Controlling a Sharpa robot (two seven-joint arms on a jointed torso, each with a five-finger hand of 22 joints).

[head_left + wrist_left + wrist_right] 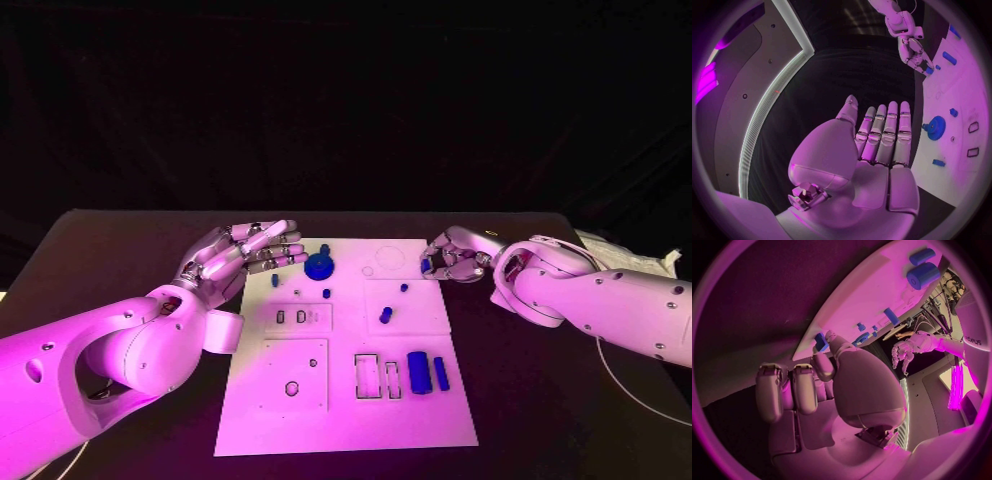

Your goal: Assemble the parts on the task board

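Observation:
The white task board lies in the middle of the table. A blue gear stands near its far edge, with small blue pegs scattered around it. A thick blue cylinder and a slimmer bar lie at the board's right side. My left hand hovers at the board's far left corner, fingers straight and holding nothing, the fingertips just short of the gear. My right hand is at the board's far right edge and pinches a small blue part at its fingertips.
Empty rectangular slots and round holes are cut into the board's near half. A white packet lies at the table's far right, and a thin cable runs along the right side.

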